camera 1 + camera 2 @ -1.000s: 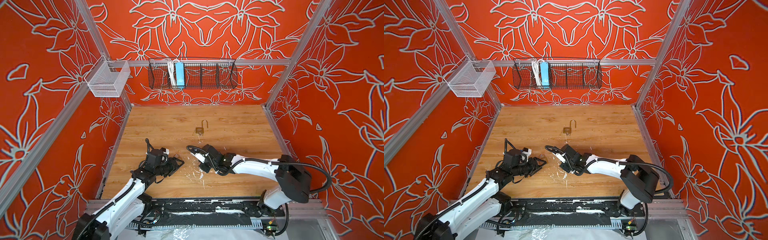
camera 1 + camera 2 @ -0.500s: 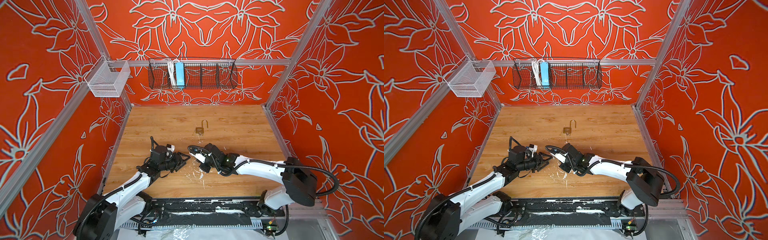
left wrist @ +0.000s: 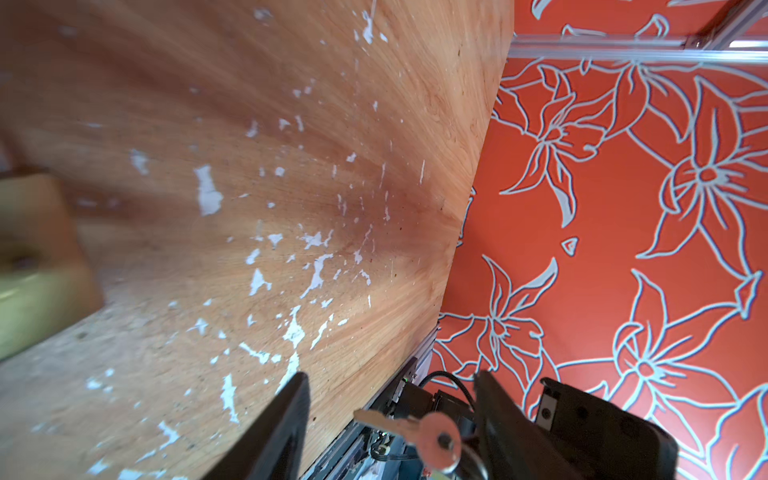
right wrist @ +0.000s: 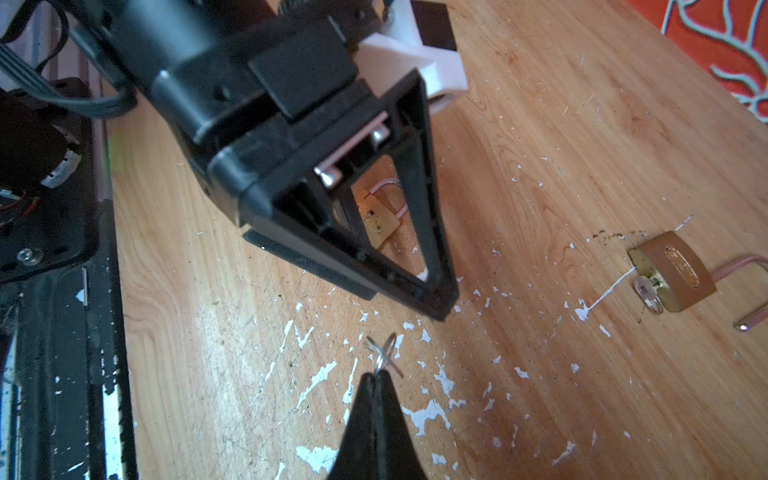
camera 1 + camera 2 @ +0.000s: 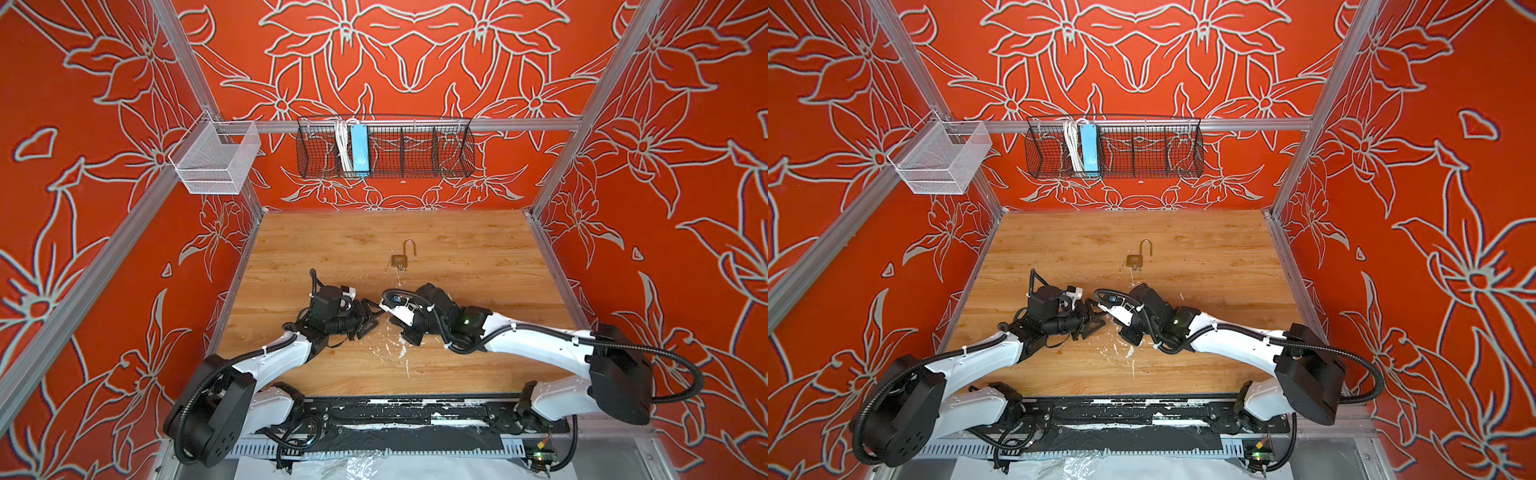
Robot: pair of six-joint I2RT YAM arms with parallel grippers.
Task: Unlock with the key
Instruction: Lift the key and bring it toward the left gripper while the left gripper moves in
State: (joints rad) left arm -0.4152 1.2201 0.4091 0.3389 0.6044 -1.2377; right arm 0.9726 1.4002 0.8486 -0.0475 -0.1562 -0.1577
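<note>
**Key Sits Between Open Fingers**

In both top views the open padlock lies mid-frame on the table. In the left wrist view, at the bottom, the left gripper has its fingers wide apart, with a key between them, not squeezed. In the right wrist view, bottom middle, the right gripper is pinched tight on a key ring. The padlock lies at the right edge.

Wooden tabletop, white-flecked; brass padlock (shackle open) lies mid-board.
</note>
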